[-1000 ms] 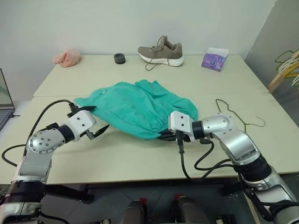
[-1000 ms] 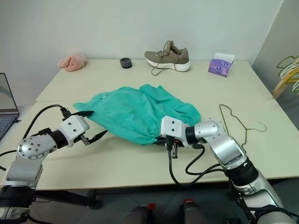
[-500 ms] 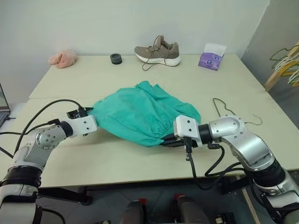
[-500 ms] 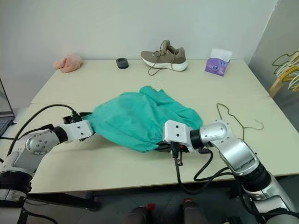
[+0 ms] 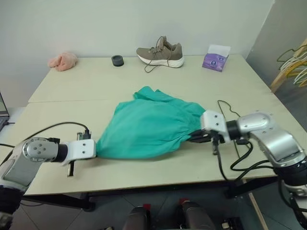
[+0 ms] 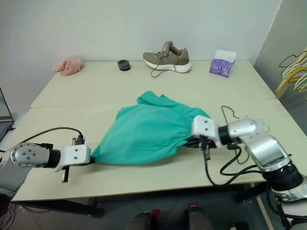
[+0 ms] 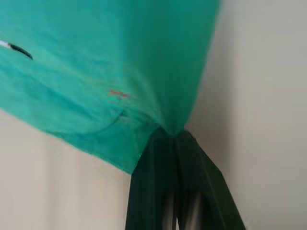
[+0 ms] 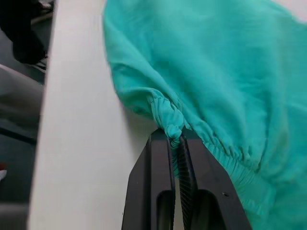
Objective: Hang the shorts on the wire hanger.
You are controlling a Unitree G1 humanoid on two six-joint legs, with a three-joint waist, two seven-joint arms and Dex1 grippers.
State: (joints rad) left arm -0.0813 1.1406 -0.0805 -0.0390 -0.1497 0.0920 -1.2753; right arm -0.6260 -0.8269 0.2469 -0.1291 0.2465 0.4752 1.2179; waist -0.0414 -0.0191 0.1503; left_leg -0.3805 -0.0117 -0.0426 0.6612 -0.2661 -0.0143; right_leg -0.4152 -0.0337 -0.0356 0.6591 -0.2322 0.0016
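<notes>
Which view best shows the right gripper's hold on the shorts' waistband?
Right wrist view: the right gripper pinches the shorts' gathered waistband between shut fingers. The eye views show that gripper side-on at the shorts' edge, grip hidden. The left wrist view shows another corner.

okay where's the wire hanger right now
In the left eye view the wire hanger lies flat on the table on the robot's right, just past the shorts and partly hidden behind the right hand.
</notes>
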